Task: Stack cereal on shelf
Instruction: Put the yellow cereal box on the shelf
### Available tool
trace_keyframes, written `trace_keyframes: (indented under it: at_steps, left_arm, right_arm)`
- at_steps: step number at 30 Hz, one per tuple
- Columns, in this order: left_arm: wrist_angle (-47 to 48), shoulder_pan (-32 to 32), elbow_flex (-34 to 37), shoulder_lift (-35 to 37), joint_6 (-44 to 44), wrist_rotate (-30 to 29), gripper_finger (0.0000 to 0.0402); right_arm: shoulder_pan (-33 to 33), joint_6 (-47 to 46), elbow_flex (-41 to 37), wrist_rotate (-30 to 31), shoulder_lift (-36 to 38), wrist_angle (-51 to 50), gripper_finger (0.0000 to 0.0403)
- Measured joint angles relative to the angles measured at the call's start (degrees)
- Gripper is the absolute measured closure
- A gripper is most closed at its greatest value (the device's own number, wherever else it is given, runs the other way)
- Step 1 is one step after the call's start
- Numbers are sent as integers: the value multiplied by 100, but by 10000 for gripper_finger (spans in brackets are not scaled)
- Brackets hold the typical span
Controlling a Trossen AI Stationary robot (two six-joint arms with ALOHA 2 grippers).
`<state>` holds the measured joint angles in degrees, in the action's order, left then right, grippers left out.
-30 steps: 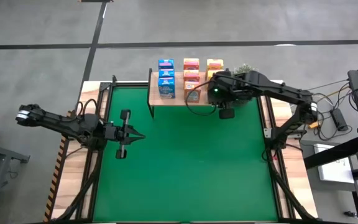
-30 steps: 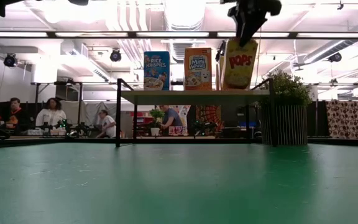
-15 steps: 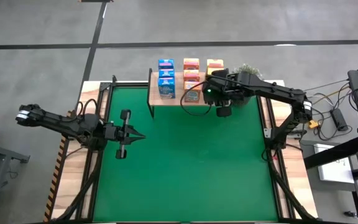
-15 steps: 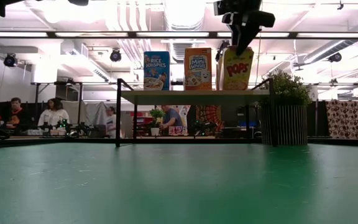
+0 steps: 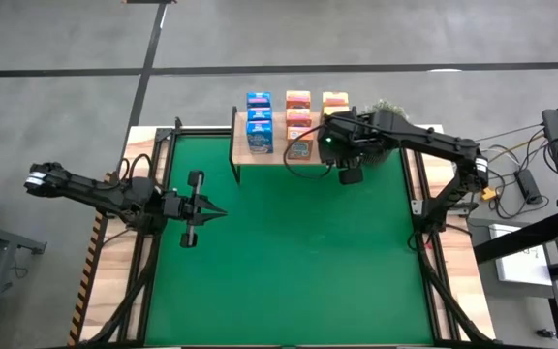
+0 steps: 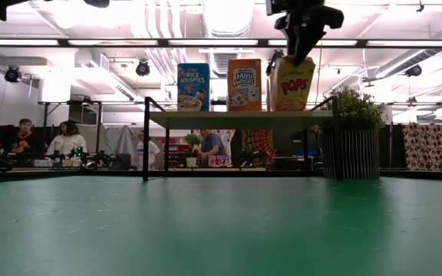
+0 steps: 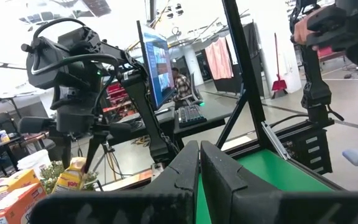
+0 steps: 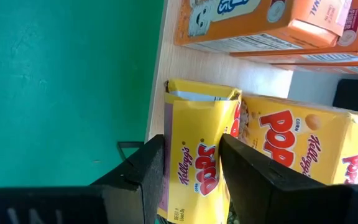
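My right claw pinches a yellow box at the shelf front, upper centre of the high view. My left claw waits pressed together, centre left.

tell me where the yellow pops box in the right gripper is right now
In the low view the yellow Pops box sits at the shelf's right end, beside the orange box, with the right gripper holding its top.

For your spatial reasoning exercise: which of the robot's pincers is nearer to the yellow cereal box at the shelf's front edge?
The right. The right pincer grips the yellow cereal box over the shelf; the left pincer waits shut, far off over the green mat.
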<state>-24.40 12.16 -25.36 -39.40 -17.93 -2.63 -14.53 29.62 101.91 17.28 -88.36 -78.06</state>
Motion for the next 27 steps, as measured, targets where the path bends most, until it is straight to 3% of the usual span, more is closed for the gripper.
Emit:
trace_keyframes:
  at_steps: [7, 13, 21, 27]
  left_arm:
    - [-2, 0, 0, 0, 2, 2, 402]
    - [-4, 0, 0, 0, 2, 2, 402]
    - [-24, 0, 0, 0, 2, 2, 402]
    - [-61, 0, 0, -2, -54, 2, 402]
  right_arm:
    - [-14, -70, 285, -85, 5, -301, 262]
    - [-163, -489, 1034, -1129, 7, -380, 262]
    - [-1015, -928, 1518, -2286, -54, -688, 262]
    - [-1428, -826, 1556, -2373, -327, -1190, 262]
